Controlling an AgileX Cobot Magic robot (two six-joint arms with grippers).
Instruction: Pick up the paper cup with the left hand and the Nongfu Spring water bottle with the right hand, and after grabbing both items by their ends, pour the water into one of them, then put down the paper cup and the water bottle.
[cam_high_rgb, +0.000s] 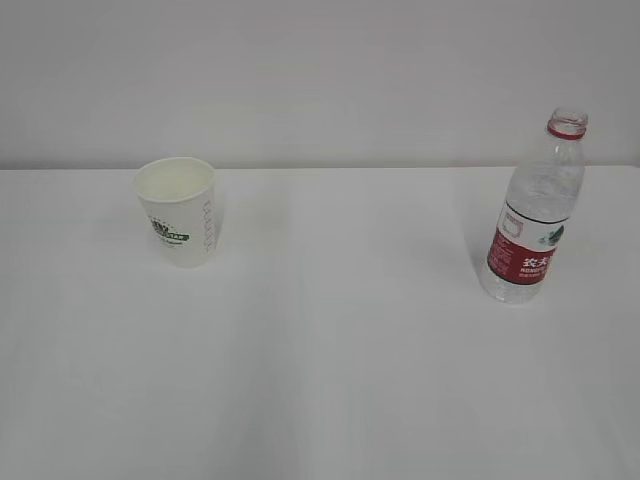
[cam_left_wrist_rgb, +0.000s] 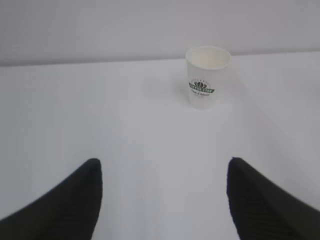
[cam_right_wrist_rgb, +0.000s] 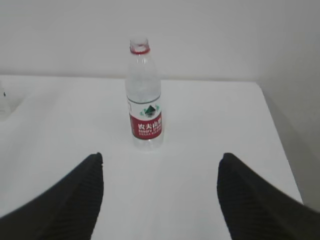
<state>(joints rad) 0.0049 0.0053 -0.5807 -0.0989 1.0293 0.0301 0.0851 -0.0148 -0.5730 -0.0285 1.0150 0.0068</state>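
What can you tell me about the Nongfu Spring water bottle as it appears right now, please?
The Nongfu Spring water bottle is tall, clear plastic, with a red neck ring, no cap and a red-and-white label bearing white Chinese characters. It stands upright on the white table, at the right in the exterior view, far from the paper cup. Nothing else touches it.

Exterior view looks down at a slant across the white table (cam_high_rgb: 330, 380) toward the back wall, you get paper cup (cam_high_rgb: 180, 212) left, Nongfu Spring water bottle (cam_high_rgb: 530, 215) right. Left wrist cam sits raised, faces the cup (cam_left_wrist_rgb: 206, 76) from well back. Right wrist cam likewise faces the bottle (cam_right_wrist_rgb: 144, 95)
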